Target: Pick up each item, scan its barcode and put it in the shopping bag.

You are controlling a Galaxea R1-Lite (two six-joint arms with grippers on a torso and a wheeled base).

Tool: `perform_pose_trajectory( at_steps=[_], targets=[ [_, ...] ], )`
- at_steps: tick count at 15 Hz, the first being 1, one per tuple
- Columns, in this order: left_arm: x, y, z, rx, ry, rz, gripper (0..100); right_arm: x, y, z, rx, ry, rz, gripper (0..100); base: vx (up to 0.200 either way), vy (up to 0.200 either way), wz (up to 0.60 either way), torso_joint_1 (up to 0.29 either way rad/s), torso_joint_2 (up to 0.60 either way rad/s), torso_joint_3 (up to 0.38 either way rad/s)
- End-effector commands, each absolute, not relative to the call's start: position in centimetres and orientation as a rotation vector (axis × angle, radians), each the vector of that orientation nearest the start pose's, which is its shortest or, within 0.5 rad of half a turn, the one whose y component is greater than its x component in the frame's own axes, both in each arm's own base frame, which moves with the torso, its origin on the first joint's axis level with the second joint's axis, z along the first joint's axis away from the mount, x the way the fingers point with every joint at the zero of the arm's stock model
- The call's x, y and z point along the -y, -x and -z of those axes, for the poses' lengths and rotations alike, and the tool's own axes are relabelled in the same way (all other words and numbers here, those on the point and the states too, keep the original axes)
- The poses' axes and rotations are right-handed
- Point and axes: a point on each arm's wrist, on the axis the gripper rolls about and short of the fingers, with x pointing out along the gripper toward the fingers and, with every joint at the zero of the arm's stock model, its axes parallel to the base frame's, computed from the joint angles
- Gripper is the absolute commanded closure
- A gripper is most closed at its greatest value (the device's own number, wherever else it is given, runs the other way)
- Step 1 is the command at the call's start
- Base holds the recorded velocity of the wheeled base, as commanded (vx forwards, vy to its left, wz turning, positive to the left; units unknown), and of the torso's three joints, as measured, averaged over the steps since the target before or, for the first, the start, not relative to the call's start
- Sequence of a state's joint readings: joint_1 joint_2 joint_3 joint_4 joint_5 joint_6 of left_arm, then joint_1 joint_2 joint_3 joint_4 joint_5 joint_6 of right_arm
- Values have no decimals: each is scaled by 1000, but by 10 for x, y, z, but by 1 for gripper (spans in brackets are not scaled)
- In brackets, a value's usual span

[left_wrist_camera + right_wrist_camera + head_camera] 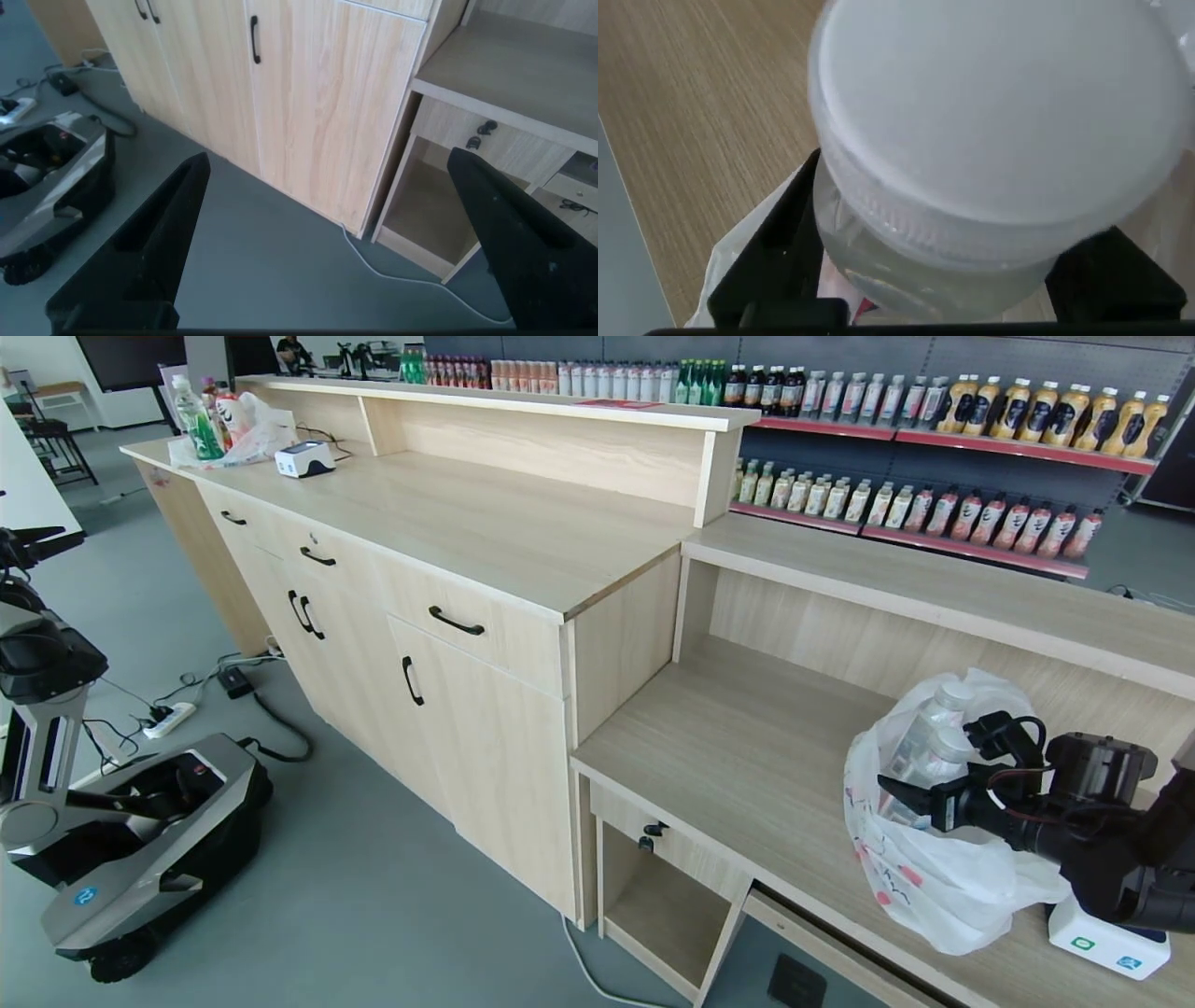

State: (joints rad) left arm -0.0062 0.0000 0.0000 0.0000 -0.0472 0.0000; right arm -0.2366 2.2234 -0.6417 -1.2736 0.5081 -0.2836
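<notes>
**Right gripper** (920, 793): at the mouth of the shopping bag, over the low desk at the robot's right. In the right wrist view the gripper (943, 280) has a dark finger on each side of a bottle's body, opening around it just under the cap.

**Clear bottle** (999, 140): white screw cap, transparent body, upright between the right gripper's opening fingers. In the head view it (934, 756) stands inside the bag's opening.

**Second bottle** (936, 707): same kind, white cap. It is in the bag just behind the first one, near the back panel of the desk.

**Shopping bag** (943, 887): white plastic with small red markings, open at the top, resting on the low desk near its front edge. A fold of it (747, 247) shows beside one finger.

**Scanner** (1106, 941): white box on the low desk, just beside the bag, partly under the right arm.

**Left gripper** (327, 159): fingers spread wide with nothing between them, hanging over the grey floor in front of the cabinet doors (well apart from the bag).

**Low desk** (738, 747): pale wood, with an open compartment below.

**Tall counter** (485, 523): pale wood with black handles. On its far end are another scanner (305, 458) and another bag of bottles (229, 429).

**Wall shelves** (934, 457): red-edged, lined with rows of drink bottles.
</notes>
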Motion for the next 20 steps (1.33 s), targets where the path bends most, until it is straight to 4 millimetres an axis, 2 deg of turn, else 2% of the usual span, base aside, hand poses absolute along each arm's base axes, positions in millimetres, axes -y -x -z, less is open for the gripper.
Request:
perform_pose_trajectory(
  at_steps=[1, 3, 4, 7, 10, 11, 12, 13, 16, 17, 19, 20],
  targets=[
    [1, 23, -76, -2, 0, 54, 0, 73, -343, -37, -233, 169, -312, 0, 0, 0, 0, 0, 0, 0],
    [1, 23, -76, -2, 0, 54, 0, 79, -339, -43, -230, 176, -337, 0, 0, 0, 0, 0, 0, 0],
    [1, 23, -76, -2, 0, 54, 0, 88, -333, -48, -234, 201, -369, 0, 0, 0, 0, 0, 0, 0],
    [1, 23, -76, -2, 0, 54, 0, 98, -317, -75, -261, 205, -356, 0, 0, 0, 0, 0, 0, 0],
    [1, 23, -76, -2, 0, 54, 0, 92, -300, -117, -220, 208, -344, 0, 0, 0, 0, 0, 0, 0],
    [1, 23, -76, -2, 0, 54, 0, 87, -289, -137, -191, 218, -341, 0, 0, 0, 0, 0, 0, 0],
    [1, 23, -76, -2, 0, 54, 0, 85, -285, -144, -175, 226, -340, 0, 0, 0, 0, 0, 0, 0],
    [1, 23, -76, -2, 0, 54, 0, 79, -271, -167, -114, 251, -334, 0, 0, 0, 0, 0, 0, 0],
    [1, 23, -76, -2, 0, 54, 0, 73, -247, -199, -36, 303, -245, 0, 0, 0, -200, 4, 1, 1],
    [1, 23, -76, -2, 0, 54, 0, 76, -243, -207, -16, 317, -201, 0, 0, 0, -600, 2, 2, 2],
    [1, 23, -76, -2, 0, 54, 0, 98, -232, -222, 14, 343, -84, 0, 0, 0, -600, -5, 5, 2],
    [1, 23, -76, -2, 0, 52, 0, 109, -227, -223, -9, 337, -34, 0, 0, 0, -600, 2, 2, -7]
  ],
)
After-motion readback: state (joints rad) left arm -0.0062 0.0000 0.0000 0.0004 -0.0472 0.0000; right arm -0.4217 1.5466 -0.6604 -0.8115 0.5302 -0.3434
